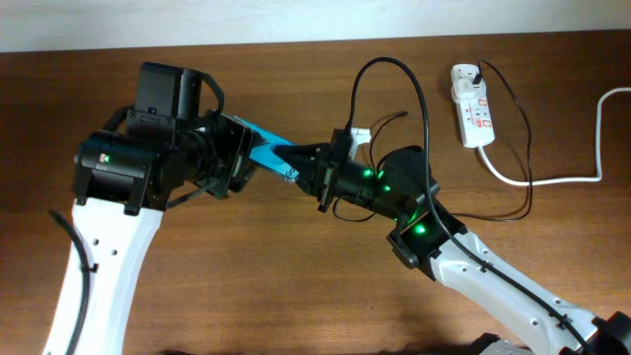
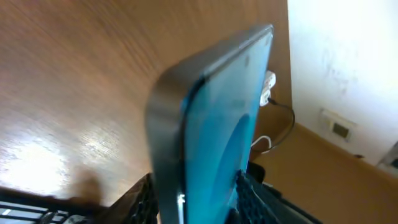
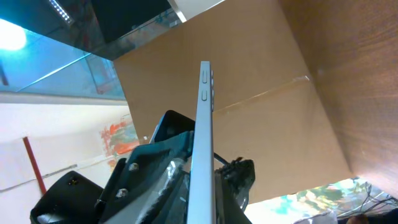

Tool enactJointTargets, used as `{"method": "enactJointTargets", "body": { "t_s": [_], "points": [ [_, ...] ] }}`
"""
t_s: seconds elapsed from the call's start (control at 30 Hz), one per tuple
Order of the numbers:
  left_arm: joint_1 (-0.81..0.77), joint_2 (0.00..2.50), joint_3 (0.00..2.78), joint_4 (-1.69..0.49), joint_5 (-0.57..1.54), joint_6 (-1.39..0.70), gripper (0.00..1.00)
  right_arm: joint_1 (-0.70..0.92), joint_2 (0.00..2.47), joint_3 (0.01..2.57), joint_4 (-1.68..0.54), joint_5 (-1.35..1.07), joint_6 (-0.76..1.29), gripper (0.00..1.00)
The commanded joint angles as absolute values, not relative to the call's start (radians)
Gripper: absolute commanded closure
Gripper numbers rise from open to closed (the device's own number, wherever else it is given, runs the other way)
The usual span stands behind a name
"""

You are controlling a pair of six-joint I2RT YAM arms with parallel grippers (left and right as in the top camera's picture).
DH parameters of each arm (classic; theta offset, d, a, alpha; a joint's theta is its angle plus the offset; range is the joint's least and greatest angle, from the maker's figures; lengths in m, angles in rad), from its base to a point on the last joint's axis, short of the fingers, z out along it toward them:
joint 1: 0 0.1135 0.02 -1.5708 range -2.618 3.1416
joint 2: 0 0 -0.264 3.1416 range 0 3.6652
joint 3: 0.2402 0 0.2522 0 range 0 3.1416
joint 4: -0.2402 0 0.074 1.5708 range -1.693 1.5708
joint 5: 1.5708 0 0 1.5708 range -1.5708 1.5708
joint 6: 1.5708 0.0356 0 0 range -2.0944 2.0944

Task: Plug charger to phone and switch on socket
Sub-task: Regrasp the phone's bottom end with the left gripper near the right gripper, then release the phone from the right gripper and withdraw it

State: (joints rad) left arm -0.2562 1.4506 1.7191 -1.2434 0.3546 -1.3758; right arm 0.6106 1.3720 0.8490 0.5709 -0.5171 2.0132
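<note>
My overhead camera looks straight down on the table (image 1: pixel 296 296) from high up, with the phone (image 1: pixel 266 148) just off centre toward 10 o'clock. My left wrist camera sits tight against that phone (image 2: pixel 217 143), facing along its screen toward 4 o'clock. My right wrist camera faces back toward 10 o'clock and sees the phone (image 3: pixel 204 137) edge-on, close.

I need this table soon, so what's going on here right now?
The left gripper is clamped on the phone, screen tilted up. The right gripper is at the phone's free end, and the charger loops up behind it. The pictures do not show whether the plug is in. No gripper is at the socket.
</note>
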Motion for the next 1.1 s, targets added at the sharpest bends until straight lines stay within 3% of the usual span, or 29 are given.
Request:
{"method": "enactJointTargets", "body": {
  "t_s": [0.0,0.23,0.3,0.37,0.47,0.7,0.83,1.07],
  "points": [
    [-0.258,1.454,1.729,-1.229,0.333,-1.434,0.64,0.615,1.364,0.868,0.591,-0.526,2.025,0.96],
    [-0.316,1.454,1.728,-1.182,0.29,-1.499,0.67,0.615,1.364,0.868,0.592,-0.51,2.085,0.96],
    [-0.321,1.454,1.728,-1.18,0.285,-1.503,0.73,0.615,1.364,0.868,0.592,-0.505,2.085,0.96],
    [-0.321,1.454,1.728,-1.18,0.28,-1.503,0.89,0.615,1.364,0.868,0.592,-0.503,2.085,0.96],
    [-0.321,1.454,1.728,-1.18,0.264,-1.504,0.99,0.615,1.364,0.868,0.592,-0.503,2.085,0.96],
    [-0.321,1.454,1.728,-1.178,0.26,-1.518,1.0,0.615,1.364,0.868,0.592,-0.5,2.085,0.94],
    [-0.321,1.454,1.728,-1.189,0.238,-1.508,1.0,0.615,1.364,0.868,0.591,-0.5,2.085,0.76],
    [-0.321,1.454,1.728,-1.187,0.219,-1.487,1.0,0.615,1.364,0.868,0.588,-0.5,2.085,0.75]
  ]
}}
